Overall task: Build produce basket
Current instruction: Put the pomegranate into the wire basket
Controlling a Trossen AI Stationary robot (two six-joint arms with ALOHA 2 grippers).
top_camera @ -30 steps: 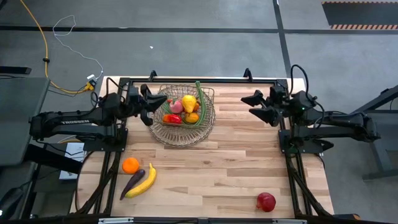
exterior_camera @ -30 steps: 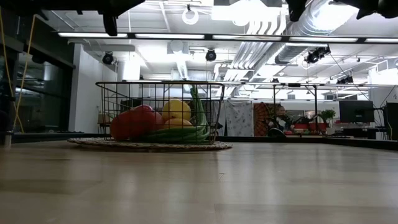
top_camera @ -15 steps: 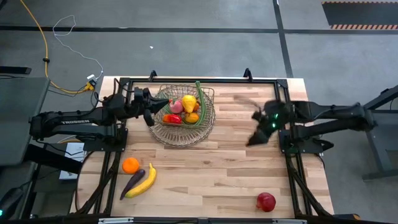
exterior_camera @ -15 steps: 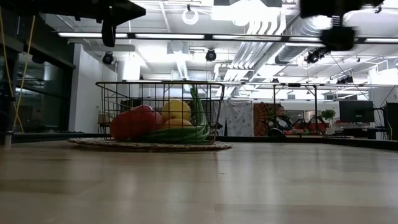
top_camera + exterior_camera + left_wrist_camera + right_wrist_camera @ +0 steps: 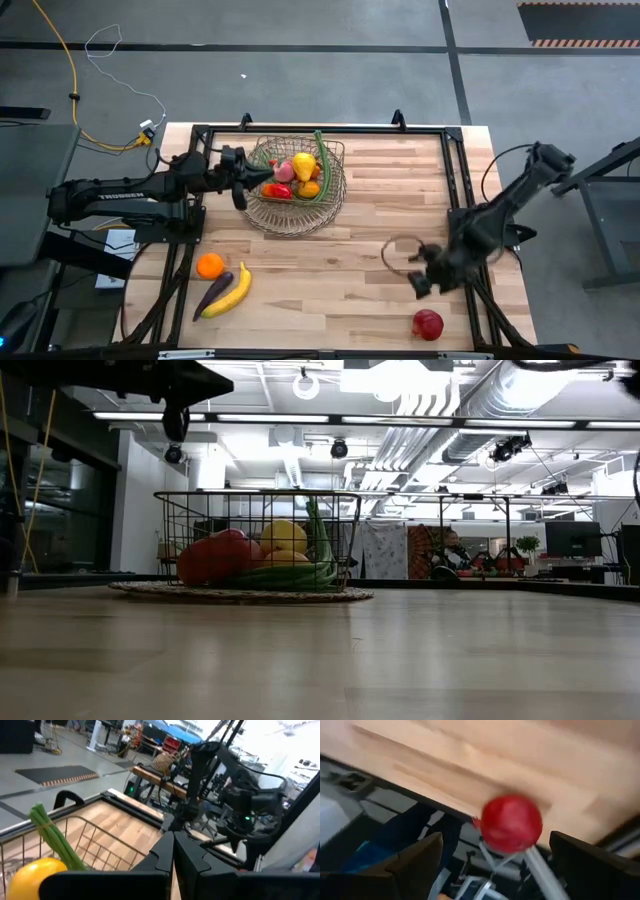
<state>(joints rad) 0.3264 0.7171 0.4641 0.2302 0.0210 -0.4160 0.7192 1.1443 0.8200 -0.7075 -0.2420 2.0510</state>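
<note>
High view: at lower right of the frame, the right tool (image 5: pixel 412 272) hangs wide open and empty near the round red pomegranate (image 5: pixel 428 324) on the wooden bench (image 5: pixel 380 200). At upper centre, the left tool (image 5: pixel 241 185), closed and empty, sits beside the rectangular wire-mesh basket (image 5: pixel 285 215).

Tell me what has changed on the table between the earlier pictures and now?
The right gripper, open and empty, swung from the table's far right edge toward the near side, close to the round red pomegranate. The left gripper closed, empty, beside the rectangular wire-mesh basket. The basket's contents, the orange, the purple eggplant and the yellow banana stayed put.
</note>
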